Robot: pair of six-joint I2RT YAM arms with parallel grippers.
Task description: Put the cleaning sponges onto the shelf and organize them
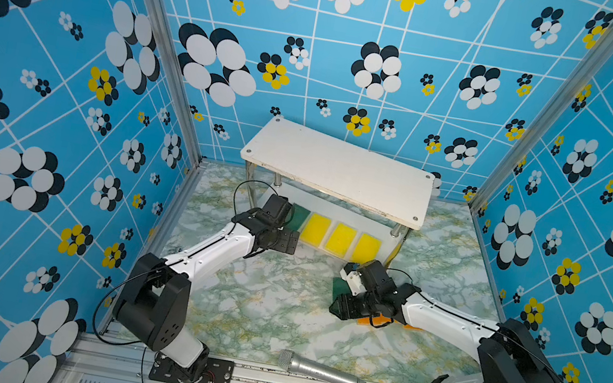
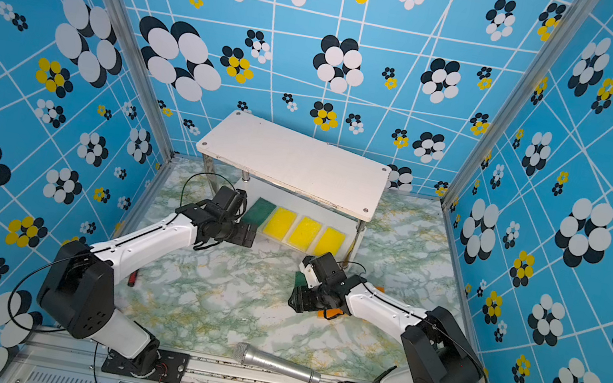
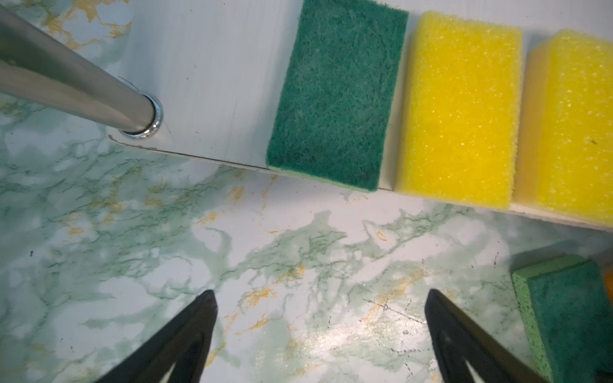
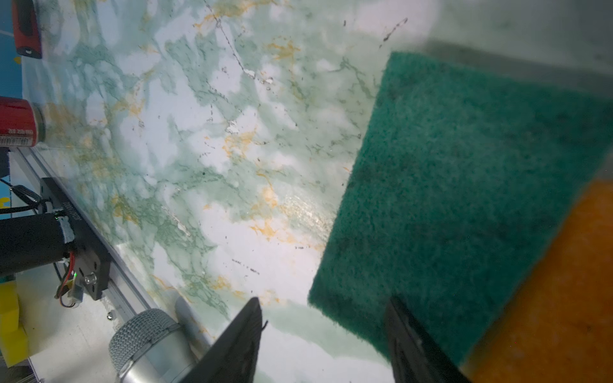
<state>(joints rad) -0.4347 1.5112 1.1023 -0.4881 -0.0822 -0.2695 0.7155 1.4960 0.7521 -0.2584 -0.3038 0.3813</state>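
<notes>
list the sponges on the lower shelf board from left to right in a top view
dark green sponge → first yellow sponge → middle yellow sponge → last yellow sponge

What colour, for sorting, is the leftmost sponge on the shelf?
The sponge is dark green, clearest in the left wrist view.

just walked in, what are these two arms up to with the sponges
Two robot arms are putting sponges on a white shelf. Its lower board already holds a green sponge and three yellow sponges in a row. The left gripper is open and empty just in front of that row. The right gripper, jaws apart, is down at a second green sponge on the table beside an orange sponge, not clamped on it.
</notes>
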